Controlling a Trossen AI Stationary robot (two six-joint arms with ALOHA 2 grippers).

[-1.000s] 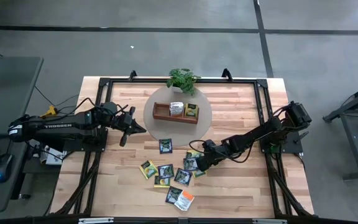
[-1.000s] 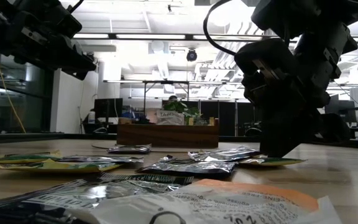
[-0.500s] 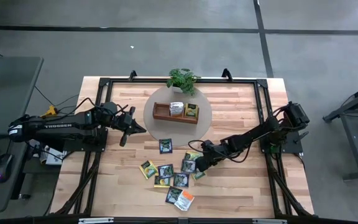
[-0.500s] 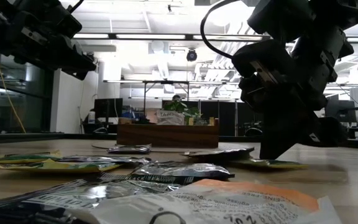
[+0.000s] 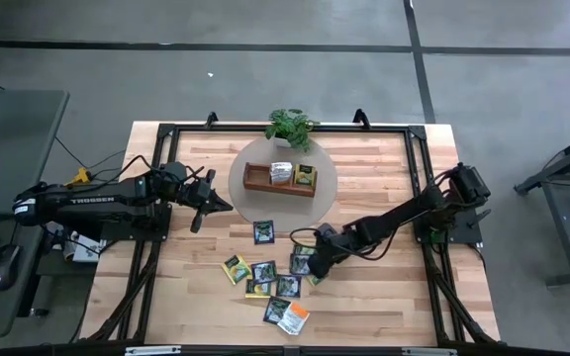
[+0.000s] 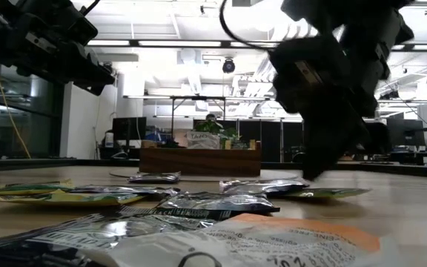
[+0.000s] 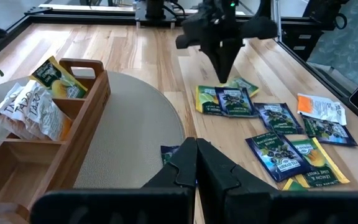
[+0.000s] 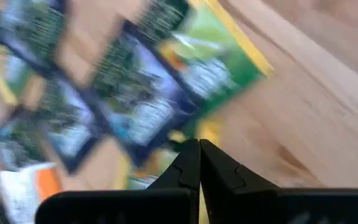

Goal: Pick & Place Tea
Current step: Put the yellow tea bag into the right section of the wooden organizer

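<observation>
R gripper down on the tea pile, L arm parked.

I see the R gripper (image 5: 314, 265) low over the sachets (image 5: 275, 277) scattered flat on the counter (image 5: 384, 168), fingers (image 8: 194, 165) pressed together w/ tips at a dark blue sachet (image 8: 138, 106); can't tell if its edge is pinched. Sachets are square, no real long axis, labels turned every which way. Several more stand in the tray (image 5: 257, 178). L gripper (image 5: 228, 206) hovers beside the round mat (image 5: 325, 183), fingers closed on nothing.
</observation>
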